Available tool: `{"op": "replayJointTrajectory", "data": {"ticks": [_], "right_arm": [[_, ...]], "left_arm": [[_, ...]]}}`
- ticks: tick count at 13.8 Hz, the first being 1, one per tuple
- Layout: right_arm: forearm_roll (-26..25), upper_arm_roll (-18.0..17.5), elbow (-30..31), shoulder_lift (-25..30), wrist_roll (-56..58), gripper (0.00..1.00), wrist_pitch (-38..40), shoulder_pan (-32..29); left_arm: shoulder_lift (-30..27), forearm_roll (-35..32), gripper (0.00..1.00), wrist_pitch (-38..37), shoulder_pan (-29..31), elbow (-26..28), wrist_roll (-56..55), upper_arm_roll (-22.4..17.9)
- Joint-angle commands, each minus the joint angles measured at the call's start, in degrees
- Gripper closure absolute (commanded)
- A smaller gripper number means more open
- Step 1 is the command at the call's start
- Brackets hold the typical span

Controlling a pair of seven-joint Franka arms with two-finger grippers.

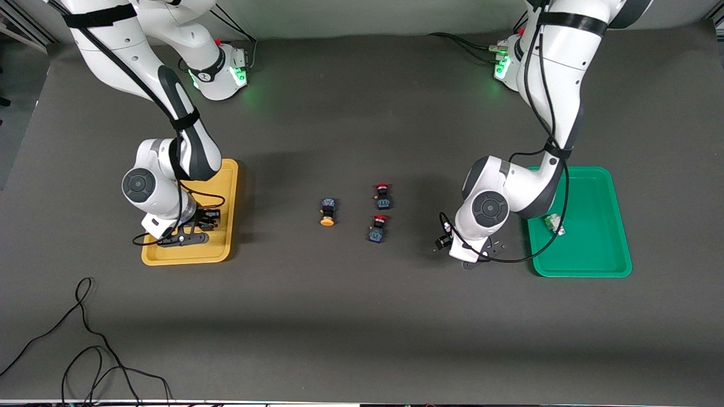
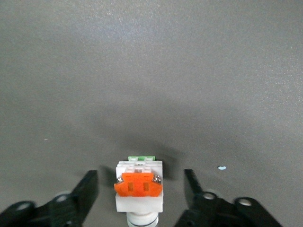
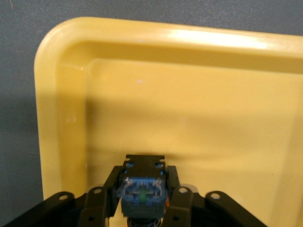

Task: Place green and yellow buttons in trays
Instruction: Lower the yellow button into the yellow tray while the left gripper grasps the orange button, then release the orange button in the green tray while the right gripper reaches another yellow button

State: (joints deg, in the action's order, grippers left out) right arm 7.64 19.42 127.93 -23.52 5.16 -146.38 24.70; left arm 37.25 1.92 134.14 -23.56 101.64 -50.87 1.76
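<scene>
Yellow plastic tray (image 3: pixel 199 90) — right end effector (image 3: pixel 142 201) clamps a dark-bodied button (image 3: pixel 142 191).
Left end effector (image 2: pixel 141 189) — fingers apart around a white-bodied button (image 2: pixel 139 187) on the desk (image 2: pixel 151 71).

Yellow-capped button (image 1: pixel 327 212) on table — white button (image 1: pixel 555 224) in green tray (image 1: pixel 599 249).

High front overview; two close wrist views.

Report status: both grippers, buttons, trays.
Right gripper over yellow tray, shut on dark button. Left gripper open around white button on table beside green tray. Nothing in the way.
</scene>
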Motion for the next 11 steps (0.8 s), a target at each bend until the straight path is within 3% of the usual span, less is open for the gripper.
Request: {"op": "replayJointTrajectory", "data": {"ticks": [1,6,8,11], "right_arm": [[2.29,0.18,-0.22,1.97,0.99,0.0,1.17,0.44],[4.32,0.1,-5.47,9.53,-1.28,0.0,16.7,0.96],[4.32,0.18,-11.7,9.02,-7.76,0.0,23.3,4.64],[5.28,0.09,-18.84,5.95,-18.49,0.0,25.44,10.35]], "left_arm": [[-0.78,0.01,0.72,-0.45,-0.87,0.4,-2.64,-0.44],[-5.07,0.01,0.77,-2.81,-0.26,-1.18,-1.78,-0.44],[-9.46,0.1,0.78,-10.52,0.09,-2.58,3.64,-0.44],[-16.84,0.8,0.79,-21.34,2.02,-2.42,12.96,-0.53]]}}
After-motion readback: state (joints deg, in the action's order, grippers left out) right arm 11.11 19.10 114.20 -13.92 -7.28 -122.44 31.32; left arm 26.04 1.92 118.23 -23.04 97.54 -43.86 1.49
